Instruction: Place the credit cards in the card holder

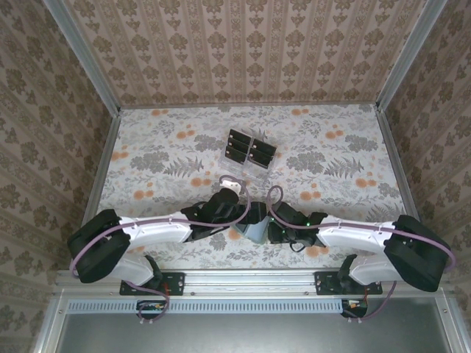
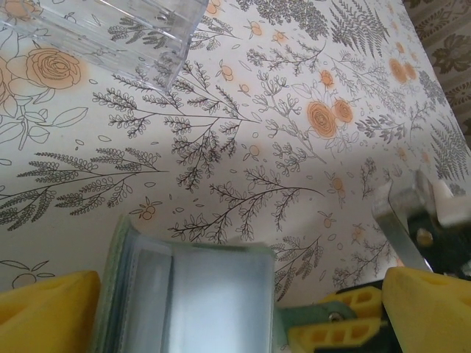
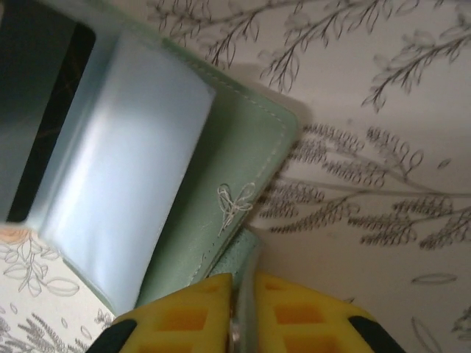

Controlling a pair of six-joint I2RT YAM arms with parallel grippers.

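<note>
The card holder (image 3: 243, 169), a flat sage-green stitched pouch with clear plastic sleeves inside, is open on the flowered table (image 1: 346, 147) near the arm bases, between the two grippers. The right gripper (image 3: 241, 309) is pinched shut on a thin green flap at the holder's edge. The left gripper (image 2: 235, 316) stands wide apart, one yellow fingertip on each side of the sleeves, gripping nothing. The credit cards (image 1: 237, 142), small black rectangles, sit in the clear tiered plastic rack (image 1: 225, 159) farther back, well apart from the holder. A dark shape behind one sleeve may be a card already in, though that is unclear. The step in hand looks like steadying the holder so a sleeve can take a card. To do it well, the right pinch should hold the flap taut without dragging the pouch, and the left arm should take one card by its edge and slide it in level with the sleeve mouth
</note>
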